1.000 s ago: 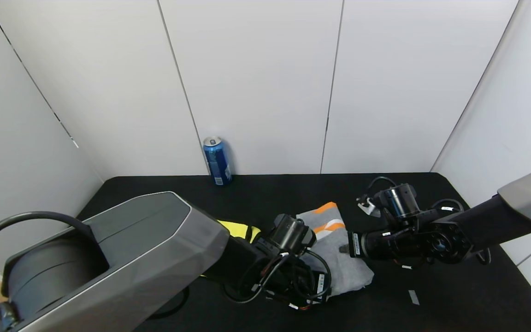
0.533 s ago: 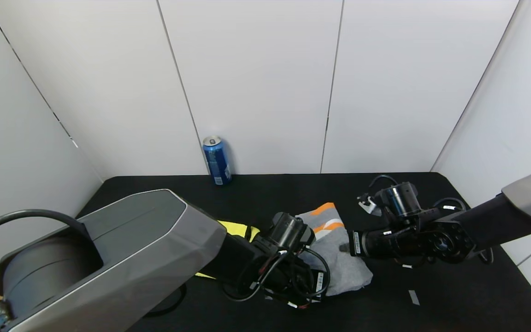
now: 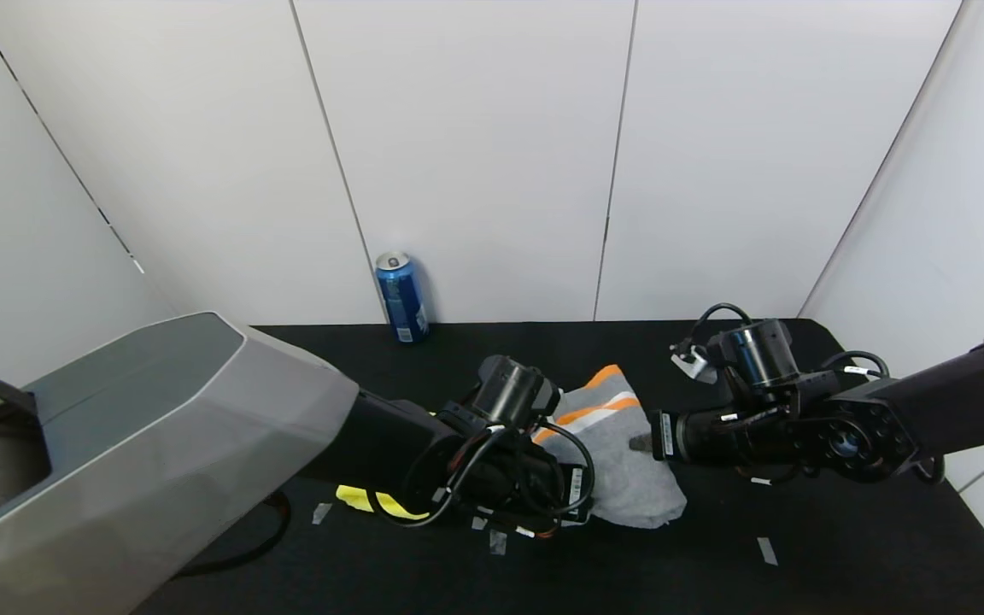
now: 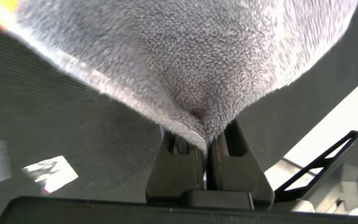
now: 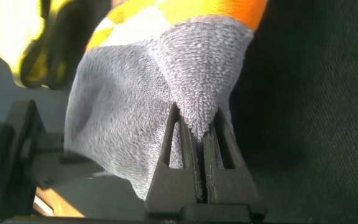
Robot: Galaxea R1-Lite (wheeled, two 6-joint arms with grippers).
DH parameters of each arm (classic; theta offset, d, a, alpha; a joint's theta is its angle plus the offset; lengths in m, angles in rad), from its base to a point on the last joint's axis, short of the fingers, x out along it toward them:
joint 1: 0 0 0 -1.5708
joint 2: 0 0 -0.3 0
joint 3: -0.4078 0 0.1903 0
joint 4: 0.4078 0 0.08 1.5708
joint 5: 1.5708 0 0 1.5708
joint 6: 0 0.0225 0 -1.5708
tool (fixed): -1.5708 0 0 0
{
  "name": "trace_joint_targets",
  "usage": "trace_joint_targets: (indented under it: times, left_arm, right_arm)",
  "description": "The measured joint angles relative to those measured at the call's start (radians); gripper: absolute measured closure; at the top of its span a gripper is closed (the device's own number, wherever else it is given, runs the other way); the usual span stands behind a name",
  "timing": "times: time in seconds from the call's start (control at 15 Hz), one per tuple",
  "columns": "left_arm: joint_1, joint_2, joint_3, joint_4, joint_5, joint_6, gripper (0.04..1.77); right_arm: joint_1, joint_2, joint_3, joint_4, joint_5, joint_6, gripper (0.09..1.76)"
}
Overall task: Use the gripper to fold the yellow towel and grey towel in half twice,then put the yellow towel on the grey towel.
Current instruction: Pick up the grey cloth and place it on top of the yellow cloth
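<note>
The grey towel (image 3: 620, 461) lies bunched near the middle of the black worktop (image 3: 842, 547), its long axis running from the near edge of the worktop toward the far wall, with the orange-and-white patterned band (image 3: 599, 401) at the far end, pointing toward the wall. It is held between both arms and partly raised off the surface.

The left hand (image 4: 205, 163) has its fingers pressed together on a fold of the grey towel's near-left edge; in the left wrist view the terry cloth funnels down into the closed fingers. In the head view this hand sits at the towel's left side, under its own wrist and cables.

The right hand (image 5: 199, 163) is likewise pinched tight on a corner of the grey towel, close to the orange band, at the towel's right side.

The yellow towel (image 3: 372, 502) lies on the worktop to the left of the grey one, mostly hidden beneath the left arm; only a small strip shows.

A blue drinks can (image 3: 401, 297) stands upright at the far edge, against the wall.
</note>
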Motion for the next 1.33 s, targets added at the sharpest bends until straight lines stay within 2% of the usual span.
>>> trace_joint_targets:
  times: [0.4,1.0,1.07,1.2,1.33]
  left_arm:
    - [0.1,-0.093,-0.008,0.054,-0.001,0.029,1.64]
    - [0.32,-0.197,-0.06,0.105,-0.025,0.076,1.64]
    - [0.346,-0.207,-0.06,0.107,-0.042,0.076,1.64]
    - [0.378,-0.229,-0.059,0.107,-0.079,0.076,1.64]
    - [0.391,-0.251,-0.054,0.105,-0.083,0.076,1.64]
  right_arm:
    - [0.05,-0.065,-0.048,-0.001,0.003,0.005,1.71]
    - [0.183,-0.053,-0.263,-0.002,-0.001,0.004,1.71]
    - [0.2,-0.039,-0.29,-0.002,-0.001,0.004,1.71]
    - [0.232,-0.001,-0.347,0.001,-0.001,0.004,1.71]
    - [0.263,0.04,-0.407,0.004,-0.002,0.004,1.71]
